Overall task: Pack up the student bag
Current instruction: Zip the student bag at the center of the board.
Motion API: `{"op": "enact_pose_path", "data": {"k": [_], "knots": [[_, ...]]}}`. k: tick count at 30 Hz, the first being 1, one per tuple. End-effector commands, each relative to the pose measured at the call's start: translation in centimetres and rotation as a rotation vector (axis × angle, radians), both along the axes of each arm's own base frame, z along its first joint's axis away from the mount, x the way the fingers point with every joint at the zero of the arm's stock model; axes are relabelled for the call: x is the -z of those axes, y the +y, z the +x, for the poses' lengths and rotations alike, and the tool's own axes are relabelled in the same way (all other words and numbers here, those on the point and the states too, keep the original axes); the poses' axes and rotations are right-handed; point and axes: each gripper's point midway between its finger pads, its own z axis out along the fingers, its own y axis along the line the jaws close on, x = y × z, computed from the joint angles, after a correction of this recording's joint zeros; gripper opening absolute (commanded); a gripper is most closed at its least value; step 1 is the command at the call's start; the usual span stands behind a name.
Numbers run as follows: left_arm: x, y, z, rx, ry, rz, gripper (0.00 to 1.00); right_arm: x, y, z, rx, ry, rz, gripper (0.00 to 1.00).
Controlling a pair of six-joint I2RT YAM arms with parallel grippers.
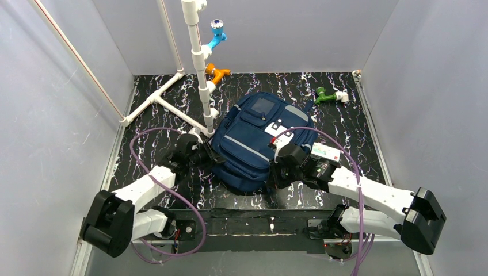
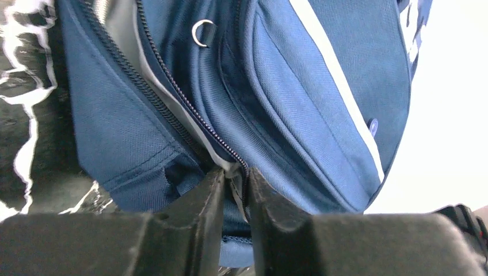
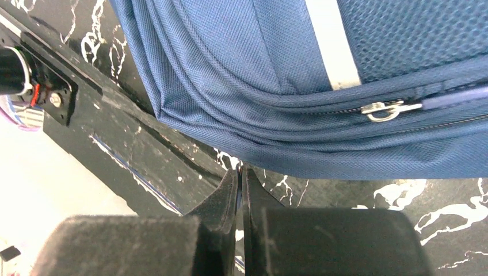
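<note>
Navy-blue woven-fabric backpack (image 1: 253, 144) lies flat mid black white-veined marble-look worktop (image 1: 345, 121), between both arms. The left fingers (image 2: 195, 218) are nearly together, pinching its pale grey lining edge beside the open coil zipper (image 2: 167, 86). The right fingers (image 3: 218, 207) are pressed together on nothing, just beside its rounded seamed edge, near a metal zip pull (image 3: 385, 109).

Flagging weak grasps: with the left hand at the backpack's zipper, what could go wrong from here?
The left hand pinches only a thin edge of the backpack beside the zipper, so it may slip off on a pull. The right hand is shut on nothing, off the backpack, so a pull could drag the whole backpack.
</note>
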Motion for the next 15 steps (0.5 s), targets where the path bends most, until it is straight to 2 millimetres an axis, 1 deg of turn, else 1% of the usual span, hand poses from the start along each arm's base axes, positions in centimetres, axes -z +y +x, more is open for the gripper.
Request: {"op": "enact_pose_path", "data": {"k": [1,2,3,5,8,10,12,15], "knots": [[-2.4,-4.1,0.5,0.054,-0.093,-0.233,0.08,-0.3,0.2,-2.4,-0.099,0.090,-0.003,0.01],[-2.5,-4.7,0.4,0.056,-0.101,-0.238,0.01,-0.2,0.4,-3.0,-0.119,0.119,-0.007,0.01],[-2.6,-5.4,0.2,0.053,-0.113,-0.230,0.00,-0.2,0.6,-3.4,-0.135,0.134,-0.013,0.01],[-2.8,-6.9,-0.1,0.055,-0.142,-0.213,0.00,-0.9,1.6,-4.2,-0.175,0.120,-0.013,0.01],[-3.4,-9.4,-0.6,0.066,-0.177,-0.227,0.00,-2.5,3.8,-5.1,-0.235,0.082,-0.004,0.01],[-3.8,-10.6,-0.9,0.073,-0.192,-0.233,0.00,-3.4,5.3,-5.2,-0.253,0.076,0.012,0.01],[-4.2,-11.2,-1.2,0.072,-0.212,-0.240,0.00,-3.9,6.3,-4.9,-0.250,0.079,0.027,0.01],[-4.9,-10.9,-1.0,0.039,-0.264,-0.231,0.00,-4.4,7.5,-4.7,-0.248,0.081,0.050,0.01]]}}
